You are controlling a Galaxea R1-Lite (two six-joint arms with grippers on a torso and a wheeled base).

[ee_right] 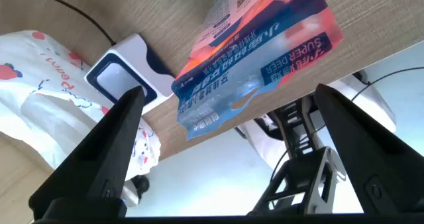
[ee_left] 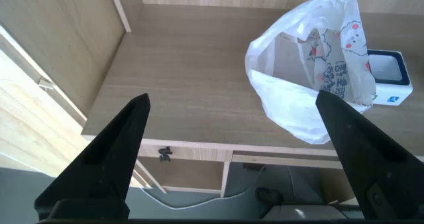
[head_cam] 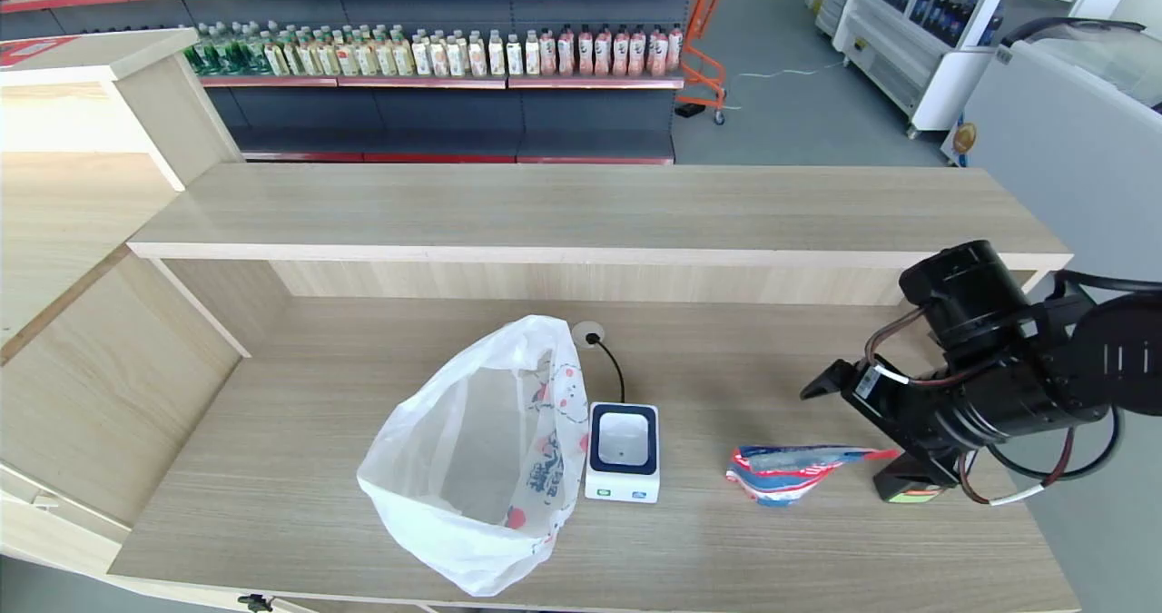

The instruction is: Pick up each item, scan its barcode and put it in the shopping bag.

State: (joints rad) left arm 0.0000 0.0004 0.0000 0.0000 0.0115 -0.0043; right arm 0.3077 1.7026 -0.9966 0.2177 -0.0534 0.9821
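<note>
Head view: a snack pouch is seen resting on its long edge on the counter, to the right of the scanner and apart from it. The shopping bag is stood just left of the scanner, touching or nearly touching it, with its mouth gaping open. A cable is run from the scanner back to a hole in the counter.

The right gripper is held well above the counter near the pouch's right end, fingers spread wide, nothing grasped. In the right wrist view the pouch is framed between the spread fingers of the right gripper; contact cannot be confirmed. The left gripper is also spread wide and empty, held in front of the counter's left part, with the bag beyond it.

The step in hand is judged to be the grasp of the pouch; nothing is scanned or bagged yet.

For a good grasp:
- The fingers should be brought down on either side of the pouch's narrow width, not along its length.
- The pouch is soft, so it should be pinched low against the counter, or it may slip out.
- The barcode face must be found. A code-like patch is seen near one end in the right wrist view, too small to be sure.
- That face should be turned to the scanner window, and the cable should be avoided.
</note>
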